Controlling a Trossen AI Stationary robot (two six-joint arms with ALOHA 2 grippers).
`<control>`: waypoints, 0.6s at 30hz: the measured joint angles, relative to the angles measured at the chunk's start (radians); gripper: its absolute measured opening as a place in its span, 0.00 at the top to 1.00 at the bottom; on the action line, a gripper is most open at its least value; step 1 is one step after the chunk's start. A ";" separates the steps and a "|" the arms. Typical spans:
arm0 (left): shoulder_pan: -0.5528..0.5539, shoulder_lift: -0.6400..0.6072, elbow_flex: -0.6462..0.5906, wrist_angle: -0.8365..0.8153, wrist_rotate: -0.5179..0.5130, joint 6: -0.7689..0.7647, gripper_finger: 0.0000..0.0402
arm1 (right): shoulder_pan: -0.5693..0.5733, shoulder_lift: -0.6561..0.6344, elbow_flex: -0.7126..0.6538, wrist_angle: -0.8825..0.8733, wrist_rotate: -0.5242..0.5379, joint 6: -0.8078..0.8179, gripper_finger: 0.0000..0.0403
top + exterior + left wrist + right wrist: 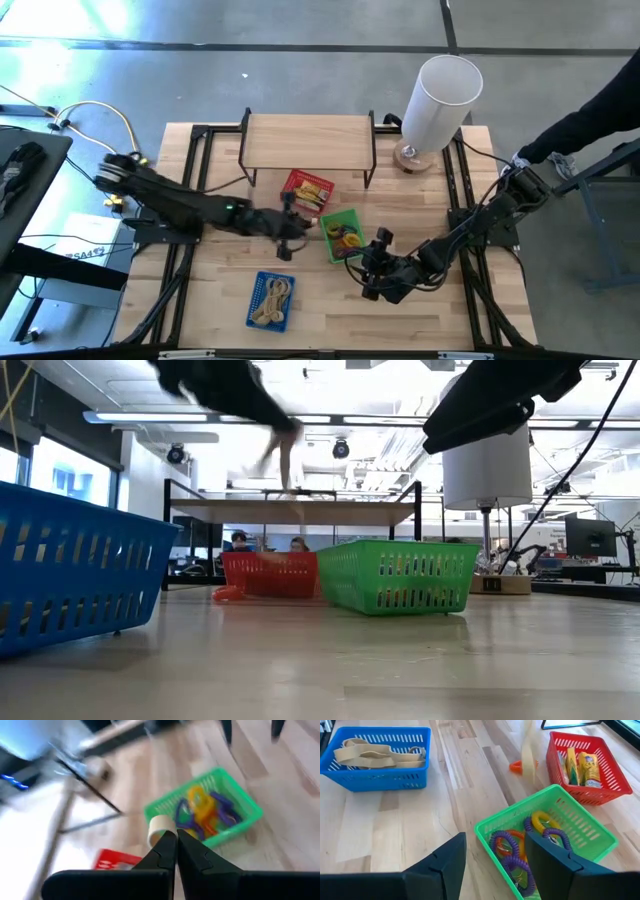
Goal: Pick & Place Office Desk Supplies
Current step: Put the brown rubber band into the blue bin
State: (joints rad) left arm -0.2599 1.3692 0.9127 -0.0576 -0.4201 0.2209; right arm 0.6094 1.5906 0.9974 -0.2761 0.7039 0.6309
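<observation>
Left wrist view: left gripper (176,837) closed on a pale tan band (160,827), held above the worktop (220,300) beside the green basket (250,805) of purple, orange and yellow loops (202,812). Right gripper (495,852) — fingers apart, empty — over the green basket's near edge; more tan bands (370,752) in the blue basket (380,777), yellow blocks (582,762) in the red basket (607,785).

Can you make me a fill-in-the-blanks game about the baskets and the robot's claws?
1. The pale tan bands lie in the ____ basket.
2. The purple and yellow loops lie in the ____ basket.
3. The left gripper has its jaws shut on a pale tan ____.
4. The right gripper has its jaws ____, and nothing is between them.

Missing words: blue; green; band; open
</observation>
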 joint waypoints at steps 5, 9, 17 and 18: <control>-0.101 -0.139 0.002 -0.042 -0.317 0.044 1.00 | 0.000 0.000 0.000 0.007 -0.003 -0.004 0.53; -0.179 -0.209 0.037 -0.062 -0.378 0.013 1.00 | 0.000 0.000 0.000 0.019 -0.005 -0.005 0.53; -0.288 -0.204 0.240 -0.332 -0.305 -0.244 1.00 | 0.001 0.000 0.000 0.041 -0.057 0.000 0.53; -0.298 -0.195 0.271 -0.371 -0.272 -0.274 1.00 | 0.003 0.000 0.000 0.046 -0.059 0.000 0.53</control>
State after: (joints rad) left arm -0.5580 1.1739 1.1835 -0.4283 -0.6921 -0.0531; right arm 0.6121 1.5906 0.9974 -0.2302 0.6446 0.6312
